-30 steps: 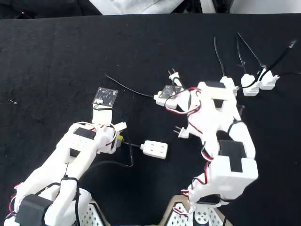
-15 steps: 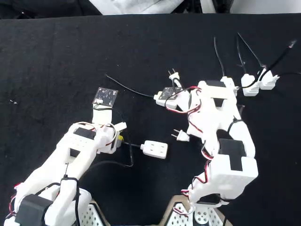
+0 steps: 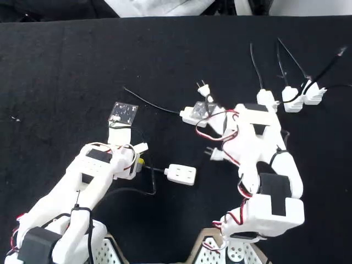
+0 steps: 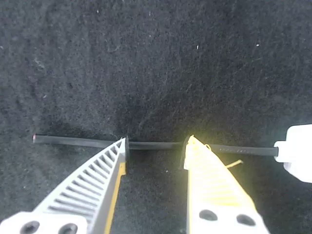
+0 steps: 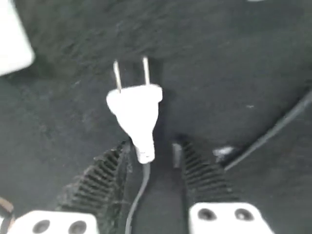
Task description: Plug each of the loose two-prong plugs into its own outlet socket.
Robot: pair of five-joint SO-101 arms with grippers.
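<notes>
Right wrist view, plug: the white two-prong plug point(image 5: 135, 107) lies flat on the black cloth, prongs pointing away from the camera and its cable tail running back between the jaws.
Right gripper: the right gripper point(image 5: 151, 146) is parted around the plug's neck, one finger close against it and a gap on the other side. It isn't pinched yet, and lining up on the narrow neck looks like the reason for sitting here.
Left gripper: the left gripper point(image 4: 156, 141) is partly open, both tips down on the black cord point(image 4: 78, 142) with nothing clamped. I read it as ready to pin the lead so the socket can't slide.
Outlet socket: the white outlet socket point(image 3: 181, 174) sits at that cord's end, near the plug and apart from it.
Others waiting: a second loose plug point(image 3: 203, 88) and another socket point(image 3: 191, 115) lie just beyond the right arm. Two white pairs point(image 3: 301, 98) look already joined at the far right.
Room: bare black table point(image 3: 66, 66) opens wide on the far left. Between the arms it's tighter, with cords crossing the path.
Edges: nothing sits near a table edge.
</notes>
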